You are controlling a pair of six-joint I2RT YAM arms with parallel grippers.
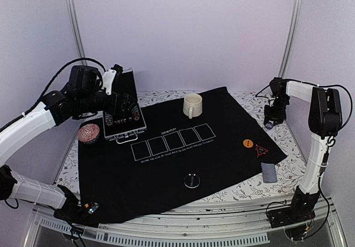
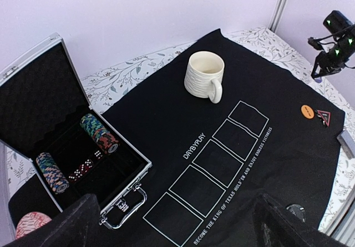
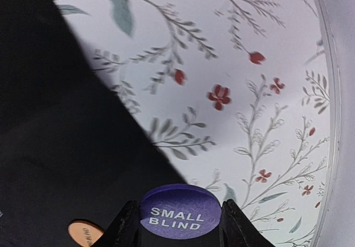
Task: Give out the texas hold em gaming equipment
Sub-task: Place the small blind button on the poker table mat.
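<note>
We note: mat matt blk cloth; case shiny metal w/ foam lining; mug ribbed ceramic; purple disc matt plastic.

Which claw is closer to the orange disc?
Right. The right claw, gripping a purple disc, hovers close behind the orange disc; the left claw is far across the mat, over the open case.

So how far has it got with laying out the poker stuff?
Partly there. Done: the orange disc, red-edged triangle and a dark disc lie on the black mat, cards at its right edge. In hand: the right fingers grip the purple Small Blind token. Still to do: chip stacks sit in the open case, the left fingers open beside it.
</note>
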